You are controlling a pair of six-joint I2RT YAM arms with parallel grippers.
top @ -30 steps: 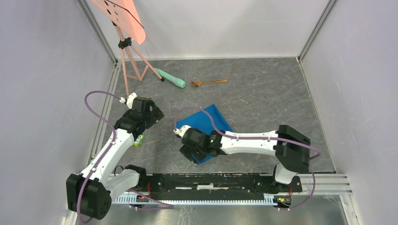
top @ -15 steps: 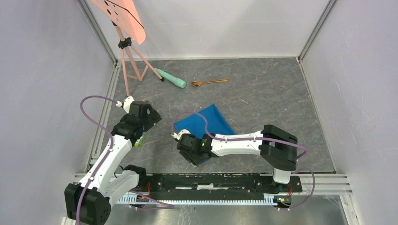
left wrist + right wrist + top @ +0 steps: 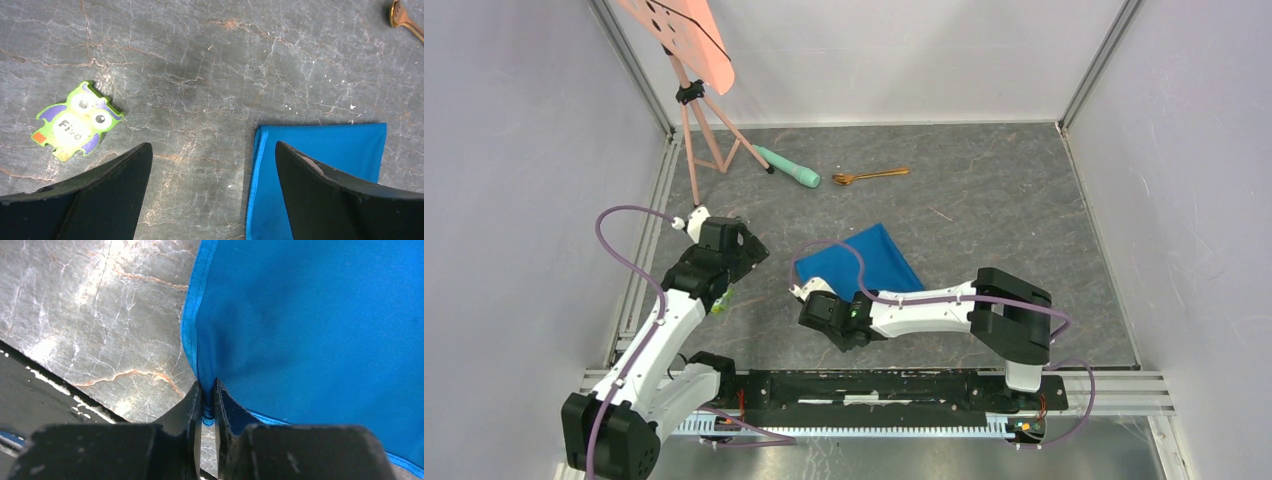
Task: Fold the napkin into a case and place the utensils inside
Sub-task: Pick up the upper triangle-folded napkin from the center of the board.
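1. The right jaws are pinched almost closed on the hemmed near corner of the napkin (image 3: 310,330), at the bottom centre of the right wrist view. A sliver of blue shows between the tips.
2. From that pinch the hem runs up the frame, slightly puckered. The cloth fills the upper right, and bare worktop (image 3: 100,315) lies to the left.
3. A black rail (image 3: 45,395) cuts across the lower left, close beside the jaws.
4. The left jaws stand wide apart and hold nothing, above the worktop.
5. In the left wrist view the napkin's straight left and top edges meet in a corner at the lower right. One finger overlaps the cloth there.
6. An owl piece (image 3: 77,122) lies at the left, apart from both fingers.
7. From above, the napkin sits mid-frame with its near part under the right arm (image 3: 924,300).
8. The utensils (image 3: 871,176) lie in the upper centre, well apart from the napkin, with bare worktop between.
9. A mint cylinder (image 3: 789,168) lies just left of them, by a pink tripod (image 3: 699,130).
10. The right half of the worktop is open up to the wall.
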